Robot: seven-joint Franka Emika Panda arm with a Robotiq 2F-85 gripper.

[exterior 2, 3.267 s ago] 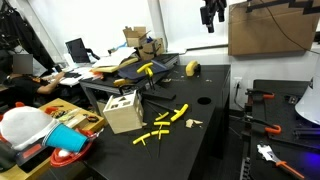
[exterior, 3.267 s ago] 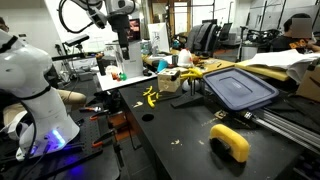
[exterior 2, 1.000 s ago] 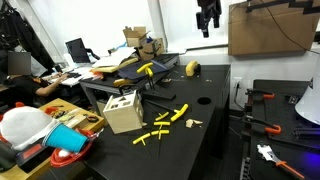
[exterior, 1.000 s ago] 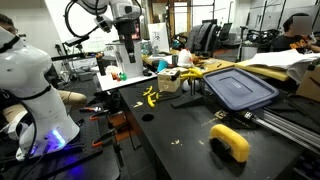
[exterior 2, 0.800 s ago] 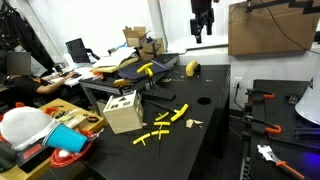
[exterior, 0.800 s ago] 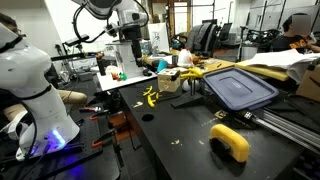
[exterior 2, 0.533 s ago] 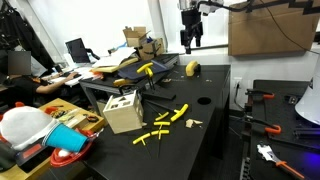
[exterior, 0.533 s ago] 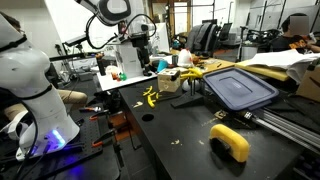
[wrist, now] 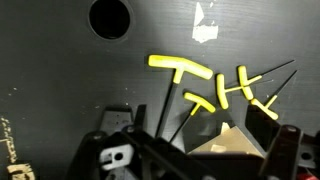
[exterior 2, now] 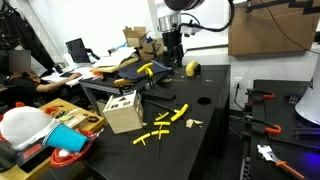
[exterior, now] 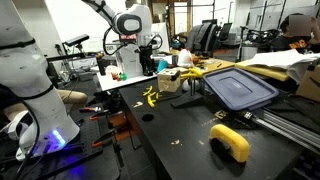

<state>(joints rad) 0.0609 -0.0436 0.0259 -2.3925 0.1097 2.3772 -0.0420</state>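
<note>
Yellow-handled hex keys [wrist: 180, 68] on black table [exterior 2: 220, 85], arm [exterior: 128, 22] bent downward, gripper [exterior 2: 172, 50] hanging above (jaws spread, empty)

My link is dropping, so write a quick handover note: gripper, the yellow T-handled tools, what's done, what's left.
Gripper: open, empty, up in the air, touching nothing.
Yellow T-handled tools: loose in a cluster on the black table, beside the small box; the wrist view looks down on them.
Done: nothing picked up.
Left: every tool lies ungripped; lowering and gripping not yet done.
</note>
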